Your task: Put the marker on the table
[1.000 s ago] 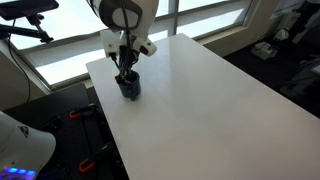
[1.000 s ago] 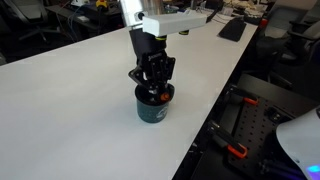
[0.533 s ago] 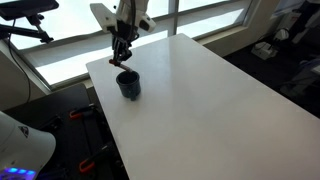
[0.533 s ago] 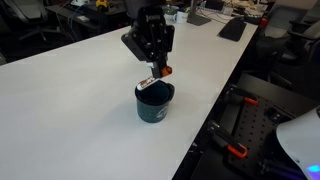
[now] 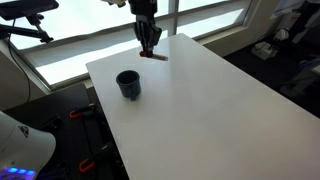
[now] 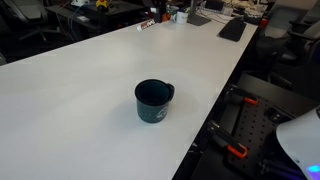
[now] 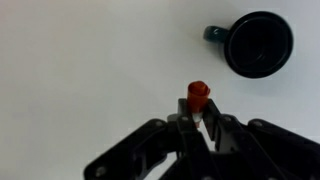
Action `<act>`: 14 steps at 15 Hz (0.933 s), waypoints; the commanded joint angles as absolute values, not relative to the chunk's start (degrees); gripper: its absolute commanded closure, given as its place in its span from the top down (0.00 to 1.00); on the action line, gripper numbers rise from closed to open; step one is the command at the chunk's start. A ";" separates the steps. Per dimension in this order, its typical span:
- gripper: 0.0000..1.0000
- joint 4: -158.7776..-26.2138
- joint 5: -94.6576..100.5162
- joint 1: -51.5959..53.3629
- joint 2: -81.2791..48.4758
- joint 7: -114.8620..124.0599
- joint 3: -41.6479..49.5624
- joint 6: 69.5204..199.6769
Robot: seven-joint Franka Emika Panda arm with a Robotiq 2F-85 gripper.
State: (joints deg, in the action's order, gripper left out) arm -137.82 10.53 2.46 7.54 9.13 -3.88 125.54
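Gripper point(image 5: 148, 40) up over far part of table point(image 5: 220, 100), fingers pinched narrow on marker point(image 5: 154, 56), which sticks out sideways from the tips. Table is white & plain, by far the biggest thing in both ext. views. Dark cup point(image 5: 127, 84) stands upright on it near one edge, well apart from gripper; same cup point(image 6: 154, 101) sits mid-frame in an exterior view, mouth open upward. Wrist view: cup point(image 7: 258, 43) top right w/ white top all round it, marker's red end point(image 7: 198, 97) poking past the dark fingers point(image 7: 160, 140), not touching cup.
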 commanded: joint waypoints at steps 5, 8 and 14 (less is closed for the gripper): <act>0.05 -151.81 30.81 -3.81 0.30 21.88 -0.07 154.87; 0.05 -153.12 45.35 -4.80 -3.85 31.43 2.15 162.13; 0.05 -151.37 65.34 -3.80 -9.32 47.70 5.74 165.90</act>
